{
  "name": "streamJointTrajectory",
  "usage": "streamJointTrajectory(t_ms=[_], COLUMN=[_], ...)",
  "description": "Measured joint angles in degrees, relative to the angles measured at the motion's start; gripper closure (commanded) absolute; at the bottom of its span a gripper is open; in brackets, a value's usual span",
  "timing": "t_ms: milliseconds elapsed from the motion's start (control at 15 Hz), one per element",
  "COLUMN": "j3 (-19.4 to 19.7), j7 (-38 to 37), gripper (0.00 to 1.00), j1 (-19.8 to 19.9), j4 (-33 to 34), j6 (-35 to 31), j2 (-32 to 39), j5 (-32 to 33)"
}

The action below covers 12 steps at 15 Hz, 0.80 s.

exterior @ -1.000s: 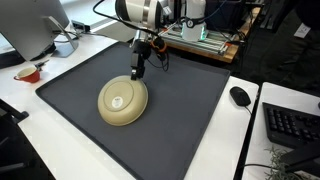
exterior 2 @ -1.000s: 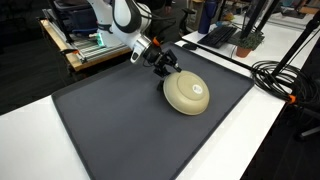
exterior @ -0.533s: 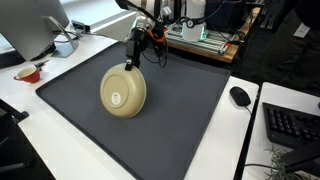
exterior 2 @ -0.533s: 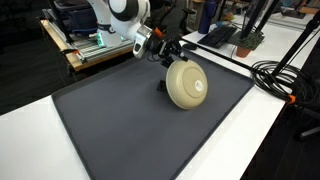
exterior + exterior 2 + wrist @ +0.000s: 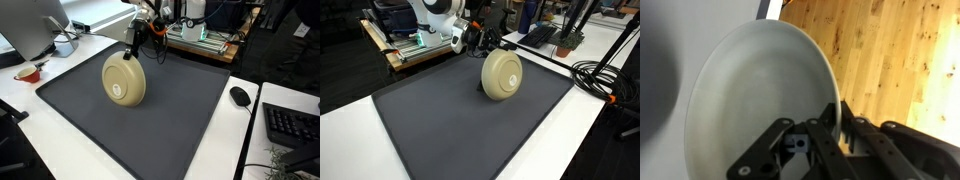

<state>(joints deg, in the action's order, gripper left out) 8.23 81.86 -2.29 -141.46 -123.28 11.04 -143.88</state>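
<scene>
Now, the gripper [image 5: 129,58] is clamped on the rim of the cream round bowl [image 5: 123,83], at its twelve o'clock. It looks stiff, smooth and light yet breakable, so a rim pinch may slip.

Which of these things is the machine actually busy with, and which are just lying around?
In use:
claw, clamped on the rim of the beige bowl, which is tilted on edge over the dark mat.

Lying about:
computer mouse, keyboard, monitor, small red cup, black cables.
</scene>
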Motion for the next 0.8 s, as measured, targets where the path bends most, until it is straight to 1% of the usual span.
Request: streamJointTrajectory(t_ms=[200,333,533,800], j3=[0.03,-0.06,-1.51,-2.34], j7=[3.42,4.63,5.34,8.61], gripper=[0.98,0.98,0.98,0.98], j1=[1.79,2.25,2.18,2.33], j4=[-2.62,-4.63,-6.96,-9.25], j6=[4.82,5.34,3.66,7.78], j2=[-2.97,-5.56,-7.49,-7.46], j5=[0.0,0.0,0.02,0.03])
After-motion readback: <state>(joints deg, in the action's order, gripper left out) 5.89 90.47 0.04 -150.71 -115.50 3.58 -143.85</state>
